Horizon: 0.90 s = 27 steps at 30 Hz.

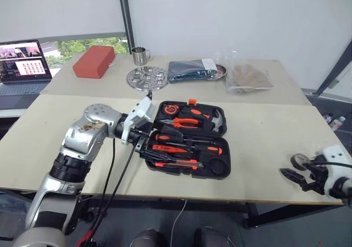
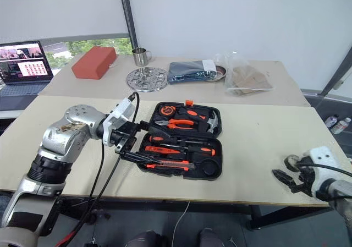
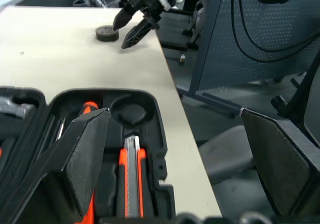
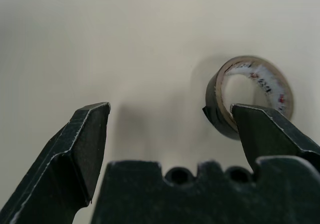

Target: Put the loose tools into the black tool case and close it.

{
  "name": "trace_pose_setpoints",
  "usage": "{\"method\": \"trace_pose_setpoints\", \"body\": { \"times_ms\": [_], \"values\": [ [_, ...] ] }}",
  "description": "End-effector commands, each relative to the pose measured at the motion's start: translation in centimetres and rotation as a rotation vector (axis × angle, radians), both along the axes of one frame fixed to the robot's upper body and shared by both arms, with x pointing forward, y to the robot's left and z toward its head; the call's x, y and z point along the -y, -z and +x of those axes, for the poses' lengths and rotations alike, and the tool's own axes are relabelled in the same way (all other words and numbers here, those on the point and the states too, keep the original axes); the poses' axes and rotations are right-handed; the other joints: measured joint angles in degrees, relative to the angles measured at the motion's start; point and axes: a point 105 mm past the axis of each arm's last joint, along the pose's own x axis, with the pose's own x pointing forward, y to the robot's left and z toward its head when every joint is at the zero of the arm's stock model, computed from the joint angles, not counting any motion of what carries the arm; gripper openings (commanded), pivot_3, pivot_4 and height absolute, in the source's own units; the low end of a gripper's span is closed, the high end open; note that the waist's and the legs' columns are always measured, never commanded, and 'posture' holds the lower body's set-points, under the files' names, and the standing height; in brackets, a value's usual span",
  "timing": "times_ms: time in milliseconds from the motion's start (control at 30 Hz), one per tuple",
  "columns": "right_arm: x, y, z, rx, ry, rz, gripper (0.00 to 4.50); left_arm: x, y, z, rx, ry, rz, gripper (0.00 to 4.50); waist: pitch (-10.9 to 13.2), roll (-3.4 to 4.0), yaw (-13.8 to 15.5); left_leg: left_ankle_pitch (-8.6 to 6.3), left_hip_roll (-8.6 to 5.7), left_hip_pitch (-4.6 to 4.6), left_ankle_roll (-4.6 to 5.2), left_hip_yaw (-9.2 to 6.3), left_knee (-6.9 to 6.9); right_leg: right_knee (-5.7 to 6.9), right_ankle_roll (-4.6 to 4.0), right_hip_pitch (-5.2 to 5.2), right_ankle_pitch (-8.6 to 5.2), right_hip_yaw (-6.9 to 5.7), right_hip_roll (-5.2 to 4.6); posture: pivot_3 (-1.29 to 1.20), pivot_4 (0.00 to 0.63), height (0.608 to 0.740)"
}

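1. Right gripper (image 1: pixel 292 174) has its jaws spread wide and holds nothing; it hangs low over the table (image 1: pixel 264 131) near the front right edge, just beside the small black tape roll (image 4: pixel 248 95).
2. In the right wrist view the roll lies flat and off-centre, against one finger (image 4: pixel 270 134), not between the two.
3. To do this well: shift sideways so the roll sits centred, drop until the tips straddle its rim, then close. An off-centre pinch would likely push it toward the edge.
4. Left gripper (image 2: pixel 132 140) is also released, empty, at the left end of the black tool case (image 1: pixel 190 140).
5. The case lies open mid-table, well apart from the roll; the orange-and-black utility knife (image 1: pixel 179 162) and screwdrivers (image 1: pixel 187 146) sit in their recesses.
6. The round recess (image 3: pixel 131 112) at the front right corner looks free, likely for the roll.
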Motion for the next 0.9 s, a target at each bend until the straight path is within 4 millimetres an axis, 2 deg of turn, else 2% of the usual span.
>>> {"method": "trace_pose_setpoints", "body": {
  "times_ms": [33, 67, 267, 367, 433, 500, 600, 700, 767, 900],
  "values": [
    [0.4, 0.6, 0.7, -0.026, -0.019, -0.053, 3.96, -0.2, -0.9, -0.3, 0.044, -0.003, -0.003, 4.50, 0.0, 0.00, 0.0, 0.00, -0.03, 0.00, 0.00, 0.00, 0.00, 0.00, 0.05, 0.01, -0.03, -0.02, -0.02, 0.00, 0.150, 0.736],
    [0.2, 0.7, 1.0, -0.024, -0.018, -0.045, 3.79, -0.2, -1.0, -0.3, 0.045, -0.005, -0.002, 4.50, 0.0, -0.01, 0.0, 0.00, -0.03, 0.02, 0.00, 0.00, 0.00, 0.00, 0.10, 0.04, -0.06, -0.03, -0.01, 0.00, 0.150, 0.736],
    [-0.3, 0.3, 1.6, 0.001, -0.029, -0.024, 1.74, -0.5, -1.1, -0.1, 0.049, -0.013, 0.003, 4.50, 0.0, 0.00, -0.3, 0.00, -0.02, 0.13, -0.01, 0.00, 0.01, 0.00, 0.21, 0.13, -0.10, 0.01, -0.05, 0.00, 0.150, 0.736],
    [-0.6, -0.6, 1.8, 0.027, -0.055, -0.018, 0.65, -0.6, -1.0, 0.0, 0.049, -0.014, 0.013, 4.50, 0.0, 0.00, -0.3, 0.00, -0.02, 0.14, -0.01, 0.00, 0.00, 0.01, 0.15, 0.13, -0.06, 0.00, -0.07, 0.00, 0.150, 0.736],
    [-2.2, -1.6, 1.7, 0.047, -0.133, 0.007, 0.04, -0.8, -0.8, 0.0, 0.045, -0.013, 0.025, 4.50, 0.0, 0.01, -0.3, 0.00, -0.02, 0.13, -0.01, 0.00, -0.01, 0.01, 0.11, 0.12, -0.04, 0.01, -0.07, 0.00, 0.150, 0.736],
    [-5.6, -2.8, 1.4, 0.063, -0.261, 0.069, 0.04, -1.1, -0.4, 0.1, 0.044, -0.016, 0.042, 4.50, 0.0, 0.07, -0.4, 0.00, -0.02, 0.11, -0.01, 0.01, -0.05, 0.01, 0.08, 0.07, -0.03, 0.02, -0.06, 0.00, 0.150, 0.736],
    [-12.7, -5.0, -0.1, 0.076, -0.536, 0.185, 0.04, -1.8, 0.2, 0.2, 0.043, -0.027, 0.066, 4.50, 0.1, 0.15, -0.7, 0.02, -0.01, 0.12, -0.05, 0.01, -0.13, 0.03, 0.03, 0.03, -0.01, 0.06, -0.05, 0.00, 0.150, 0.736],
    [-17.6, -6.2, -1.5, 0.077, -0.722, 0.212, 0.04, -2.1, 0.7, 0.2, 0.043, -0.039, 0.074, 4.50, 0.1, 0.15, -0.8, 0.08, 0.03, 0.23, -0.15, 0.00, -0.29, 0.02, -0.02, 0.02, -0.02, 0.09, -0.02, 0.00, 0.150, 0.736],
    [-19.6, -5.9, -1.6, 0.067, -0.775, 0.186, 0.04, -2.2, 1.1, 0.0, 0.045, -0.042, 0.078, 4.50, 0.1, 0.15, -0.6, 0.08, 0.03, 0.20, -0.16, -0.01, -0.29, 0.02, -0.04, 0.00, -0.02, 0.04, -0.04, 0.00, 0.150, 0.736],
    [-21.0, -4.7, -1.5, 0.018, -0.801, 0.149, 0.04, -2.3, 1.3, 0.0, 0.054, -0.050, 0.084, 4.50, 0.1, 0.13, 0.3, 0.07, -0.04, 0.00, -0.15, -0.04, -0.26, -0.01, -0.05, -0.14, -0.02, -0.05, -0.17, 0.00, 0.150, 0.736]
  ]
}}
